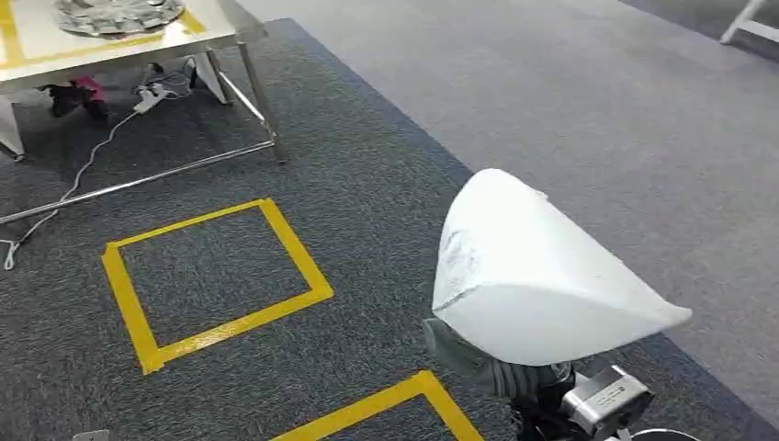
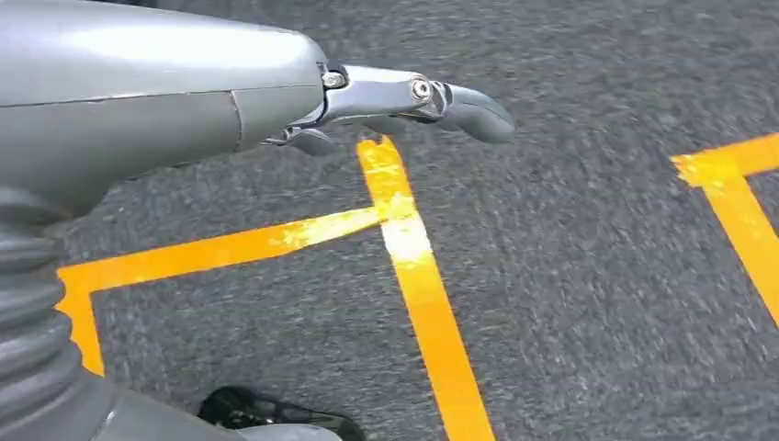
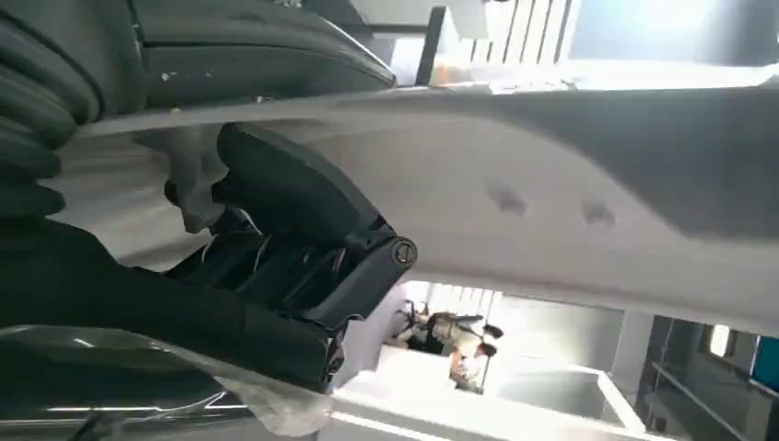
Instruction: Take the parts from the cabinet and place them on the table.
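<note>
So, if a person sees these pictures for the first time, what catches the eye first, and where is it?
First comes the big white curved part, held up by the right hand low on the right of the head view. Next are the yellow tape squares on the dark carpet, left of the part. Farther off, at the upper left, stands the table with a crinkled silver thing on it.

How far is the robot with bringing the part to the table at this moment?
Done: the white part is out of the cabinet. In hand: the right hand grips it from below. Left: the table lies ahead across the yellow-taped carpet, and the part is not yet on it.
</note>
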`<move>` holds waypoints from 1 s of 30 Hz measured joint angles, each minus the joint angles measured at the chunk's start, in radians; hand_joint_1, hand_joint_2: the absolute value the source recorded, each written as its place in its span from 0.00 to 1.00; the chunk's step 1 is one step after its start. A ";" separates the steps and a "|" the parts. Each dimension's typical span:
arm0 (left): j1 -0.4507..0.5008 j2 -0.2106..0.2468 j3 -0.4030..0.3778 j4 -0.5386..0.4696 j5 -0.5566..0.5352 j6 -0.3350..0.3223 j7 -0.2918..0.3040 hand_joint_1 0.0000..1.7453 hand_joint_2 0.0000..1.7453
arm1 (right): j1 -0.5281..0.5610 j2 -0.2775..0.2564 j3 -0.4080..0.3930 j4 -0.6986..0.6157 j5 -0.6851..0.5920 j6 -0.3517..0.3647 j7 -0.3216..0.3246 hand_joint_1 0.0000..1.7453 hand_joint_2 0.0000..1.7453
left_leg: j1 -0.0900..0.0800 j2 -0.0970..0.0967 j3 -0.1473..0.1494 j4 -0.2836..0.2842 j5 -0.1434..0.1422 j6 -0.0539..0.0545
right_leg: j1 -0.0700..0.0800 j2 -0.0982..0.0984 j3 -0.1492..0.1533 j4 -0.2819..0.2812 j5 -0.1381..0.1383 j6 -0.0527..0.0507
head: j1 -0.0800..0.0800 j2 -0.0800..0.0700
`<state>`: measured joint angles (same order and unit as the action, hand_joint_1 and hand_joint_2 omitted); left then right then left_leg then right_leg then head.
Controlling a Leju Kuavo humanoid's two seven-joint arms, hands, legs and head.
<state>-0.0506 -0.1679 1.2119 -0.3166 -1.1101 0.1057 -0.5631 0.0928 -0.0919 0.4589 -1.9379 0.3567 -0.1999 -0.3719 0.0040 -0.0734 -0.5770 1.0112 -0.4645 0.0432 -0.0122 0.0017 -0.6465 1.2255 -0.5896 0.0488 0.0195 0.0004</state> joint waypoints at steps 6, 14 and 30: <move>0.003 0.000 0.000 0.000 0.000 0.000 0.000 0.00 1.00 | 0.000 0.000 -0.004 -0.001 0.000 0.000 0.000 1.00 1.00 | 0.012 -0.077 -0.015 0.001 0.006 -0.036 | -0.003 0.088 0.094 -0.218 0.084 -0.021 | -0.002 0.000; 0.002 0.000 0.000 0.001 0.000 0.000 0.000 0.00 1.00 | 0.002 0.000 -0.006 -0.001 -0.001 0.000 0.000 1.00 1.00 | 0.007 0.062 -0.159 0.305 -0.119 -0.063 | -0.007 -0.048 0.118 -0.235 0.077 -0.049 | -0.013 0.000; 0.002 0.000 0.001 0.001 0.016 -0.002 0.002 0.00 1.00 | 0.000 0.000 -0.011 0.004 -0.026 0.015 0.031 1.00 1.00 | -0.001 0.064 -0.004 -0.005 0.002 0.000 | 0.001 -0.004 -0.034 0.093 -0.076 -0.003 | 0.001 0.000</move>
<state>-0.0481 -0.1678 1.2131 -0.3159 -1.0944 0.1034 -0.5608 0.0931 -0.0919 0.4478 -1.9341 0.3307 -0.1854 -0.3414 0.0034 -0.0093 -0.5806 1.0061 -0.4627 0.0436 -0.0114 -0.0021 -0.6809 1.3188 -0.6659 0.0458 0.0206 0.0004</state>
